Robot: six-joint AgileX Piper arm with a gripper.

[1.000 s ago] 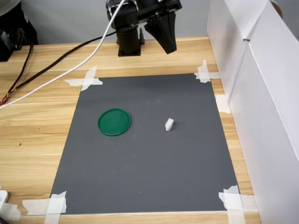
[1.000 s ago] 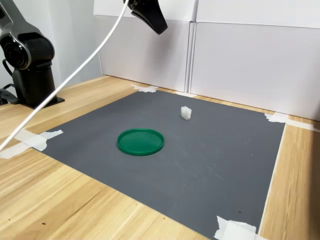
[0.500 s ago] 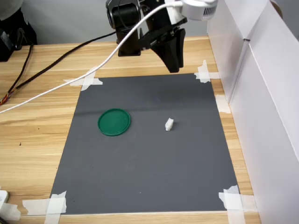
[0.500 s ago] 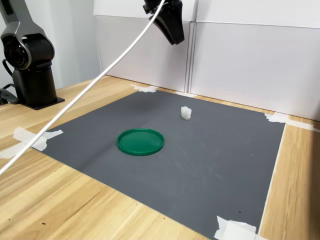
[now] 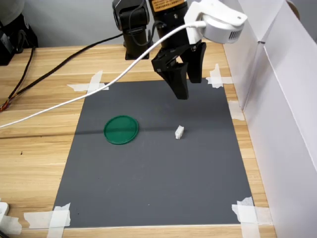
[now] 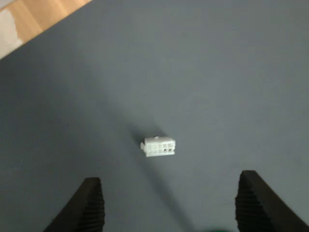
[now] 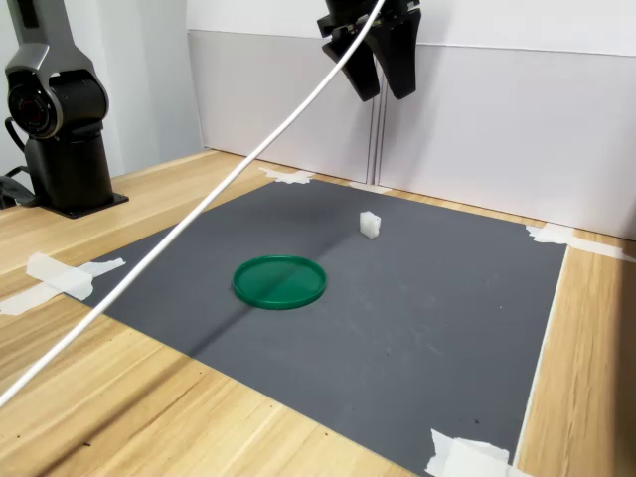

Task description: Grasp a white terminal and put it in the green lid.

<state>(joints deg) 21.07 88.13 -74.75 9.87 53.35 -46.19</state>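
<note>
i see the gripper [image 5: 189,89] hanging in the air above the far part of the grey mat [image 5: 158,188], its two black fingers [image 7: 364,72] spread apart with nothing between them. in the wrist view both fingertips [image 6: 91,200] frame bare mat, and the white terminal [image 6: 158,147] lies between and beyond them, not touched by either. in the first exterior view the white terminal [image 5: 179,132] rests on the mat near its middle, nearer to the camera than the gripper and to the first exterior view's right of the green lid [image 5: 121,129], with clear mat between the two. in the second exterior view the terminal [image 7: 369,225] stands farther back than the green lid [image 7: 279,281], which lies flat on the mat with nothing in it that i can see. a white cable [image 5: 89,96] runs from the wrist camera housing [image 5: 218,22] across the mat's far left corner in the first exterior view and over the wooden table [image 5: 39,144]. white tape pieces [image 5: 89,85] hold the mat's corners, and white panels [image 5: 282,99] stand along the first exterior view's right side.
</note>
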